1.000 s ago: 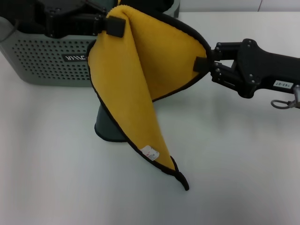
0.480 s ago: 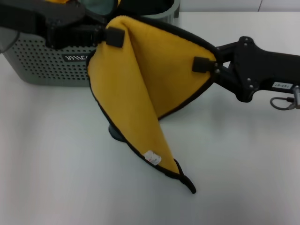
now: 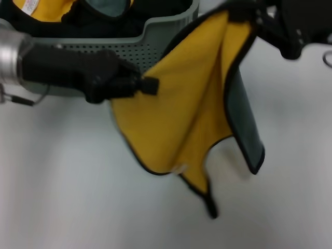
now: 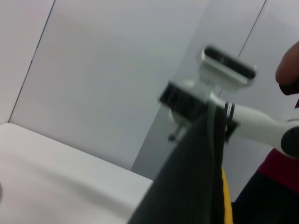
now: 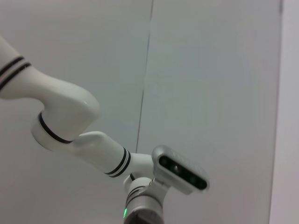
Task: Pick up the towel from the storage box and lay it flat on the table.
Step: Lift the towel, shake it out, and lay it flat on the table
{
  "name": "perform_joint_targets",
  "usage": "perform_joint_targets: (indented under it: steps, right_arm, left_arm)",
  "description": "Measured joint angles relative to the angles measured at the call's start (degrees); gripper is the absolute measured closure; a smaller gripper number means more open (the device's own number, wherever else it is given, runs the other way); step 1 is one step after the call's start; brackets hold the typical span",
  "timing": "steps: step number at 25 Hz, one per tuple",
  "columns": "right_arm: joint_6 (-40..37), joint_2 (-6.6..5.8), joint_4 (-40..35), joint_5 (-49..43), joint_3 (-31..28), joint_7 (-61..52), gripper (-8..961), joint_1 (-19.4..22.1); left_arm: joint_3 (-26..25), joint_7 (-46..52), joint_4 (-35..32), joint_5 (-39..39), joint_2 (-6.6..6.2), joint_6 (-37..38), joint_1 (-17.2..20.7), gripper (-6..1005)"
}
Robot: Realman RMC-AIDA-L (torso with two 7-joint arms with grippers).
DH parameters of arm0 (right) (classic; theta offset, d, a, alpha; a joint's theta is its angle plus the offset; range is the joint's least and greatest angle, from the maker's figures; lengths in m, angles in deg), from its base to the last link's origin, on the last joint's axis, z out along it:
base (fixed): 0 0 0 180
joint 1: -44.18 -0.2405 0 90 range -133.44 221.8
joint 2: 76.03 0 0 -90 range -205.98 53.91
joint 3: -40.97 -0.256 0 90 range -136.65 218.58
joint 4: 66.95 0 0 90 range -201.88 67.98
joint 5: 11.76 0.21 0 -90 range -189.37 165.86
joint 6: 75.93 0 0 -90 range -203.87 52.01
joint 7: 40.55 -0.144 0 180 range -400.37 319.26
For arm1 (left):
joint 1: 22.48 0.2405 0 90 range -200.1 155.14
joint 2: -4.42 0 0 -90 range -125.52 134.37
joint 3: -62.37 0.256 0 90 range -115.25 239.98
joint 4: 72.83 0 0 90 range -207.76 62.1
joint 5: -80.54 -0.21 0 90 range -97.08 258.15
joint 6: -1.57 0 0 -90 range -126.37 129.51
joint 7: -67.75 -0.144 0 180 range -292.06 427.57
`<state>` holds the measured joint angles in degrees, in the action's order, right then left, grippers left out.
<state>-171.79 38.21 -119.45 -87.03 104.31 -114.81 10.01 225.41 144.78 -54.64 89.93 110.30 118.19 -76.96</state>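
The towel (image 3: 181, 109) now hangs spread between both grippers in front of the storage box (image 3: 155, 36), its lowest corner just above the table (image 3: 62, 197). Since earlier, the left gripper (image 3: 148, 85) has dropped lower and the right gripper (image 3: 241, 13) has risen, each clamped on an edge.

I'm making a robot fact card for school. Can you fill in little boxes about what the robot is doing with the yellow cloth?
cloth: yellow towel with black trim, held up in the air, folds hanging down, grey-green back showing on one side
left hand: pinching one edge of the towel
right hand: pinching the upper edge
lowest tip: hanging close to the white table; touching or not is unclear
box: grey-green, holes in its side, behind the towel
inside the box: more yellow cloth
flat yet: no
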Motion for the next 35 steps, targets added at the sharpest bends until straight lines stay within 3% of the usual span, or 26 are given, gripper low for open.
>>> perform_joint_targets:
  steps: [5,6,7,9,13,20,26,35]
  right_arm:
    - [2.57,-1.50,-5.47,-7.56,-0.02,-8.37,936,-6.52]
    - [2.63,-1.92,-5.44,-8.75,0.00,-9.57,936,-8.23]
    - [2.65,-2.24,-5.34,-9.88,0.02,-10.55,936,-9.74]
    - [2.69,-2.50,-5.35,-11.25,0.00,-11.65,936,-11.68]
    - [2.73,-2.66,-7.48,-11.92,-0.10,-13.11,936,-13.19]
    - [3.18,-3.40,-11.58,-12.02,-2.20,-14.73,936,-13.47]
    - [3.45,-4.29,-12.10,-12.13,-3.14,-14.88,936,-14.28]
    - [5.51,-4.62,-13.87,-12.14,-3.32,-14.94,935,-14.62]
  left_arm:
    - [-0.01,-2.55,5.67,0.85,5.81,-0.16,0.34,935]
    - [-0.01,-3.59,7.80,2.30,7.77,-0.17,0.63,935]
    - [-0.01,-3.59,7.80,2.30,7.77,-0.17,0.63,936]
    - [0.00,-4.51,8.78,5.03,9.10,-0.50,1.62,936]
    - [0.00,-5.10,8.95,8.14,9.74,-1.73,3.43,937]
    - [0.00,-5.50,8.99,8.96,9.63,-2.03,5.37,939]
    - [0.00,-5.99,8.95,8.91,9.88,-2.20,5.58,941]
    - [0.00,-6.30,8.67,8.49,10.04,-2.54,5.62,943]
